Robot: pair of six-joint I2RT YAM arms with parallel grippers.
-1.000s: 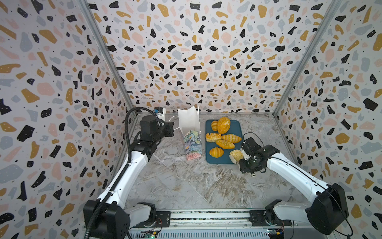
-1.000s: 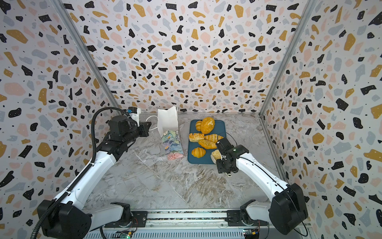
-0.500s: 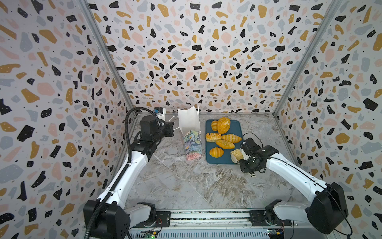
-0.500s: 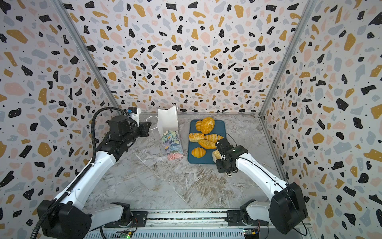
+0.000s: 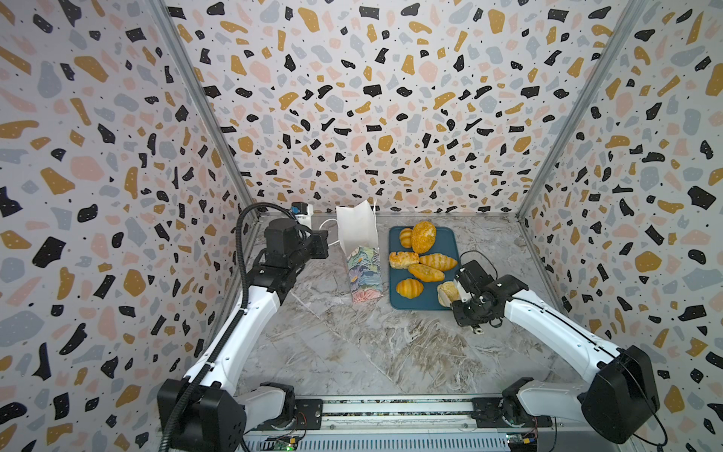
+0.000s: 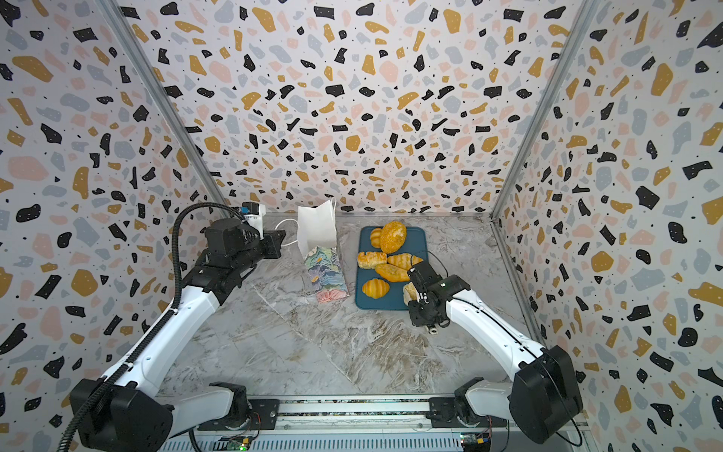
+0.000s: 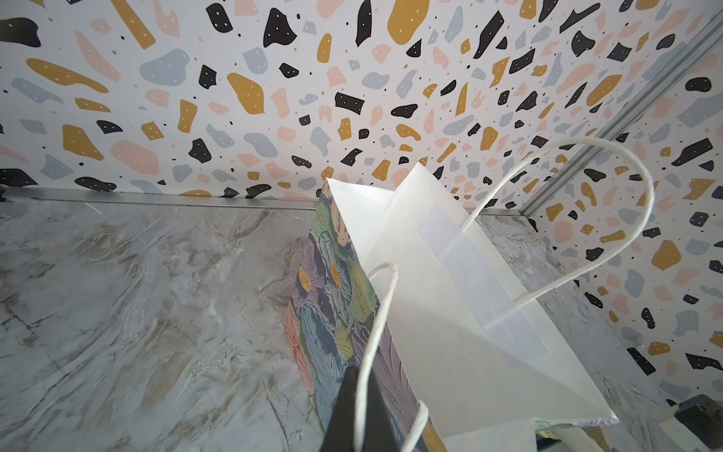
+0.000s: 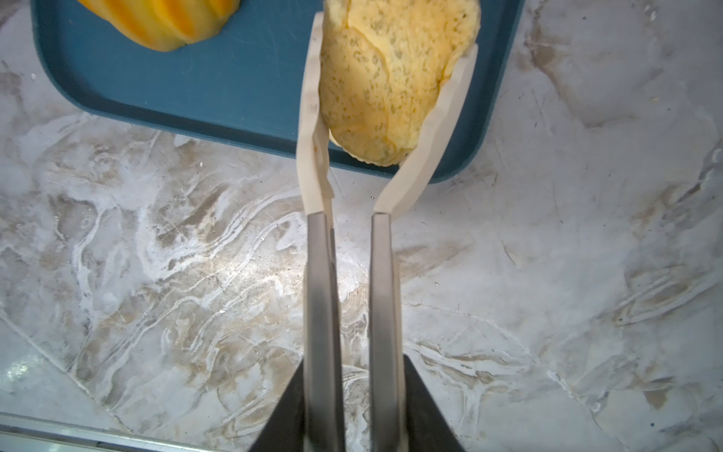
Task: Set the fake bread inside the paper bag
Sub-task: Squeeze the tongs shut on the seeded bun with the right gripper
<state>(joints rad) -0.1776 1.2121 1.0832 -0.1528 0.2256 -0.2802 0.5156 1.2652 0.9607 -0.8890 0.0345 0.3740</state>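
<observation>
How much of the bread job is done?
Done: nothing is bagged yet. All seven fake breads lie on the blue tray. In hand: the right gripper is shut on the pale bun at the tray's near corner, and the left gripper pinches the paper bag's cord handle. Left: bag the bun, then the other six.

Free: we find bare marble desk (image 5: 352, 352) wide open at the front | Blocked: upright paper bag (image 5: 362, 242) just beside tray (image 5: 446, 242), slim gap | right claw (image 8: 395, 39) clamping pale bun (image 8: 387, 98) fills tray's near corner | fake bread (image 5: 424, 272) crowds the rest
</observation>
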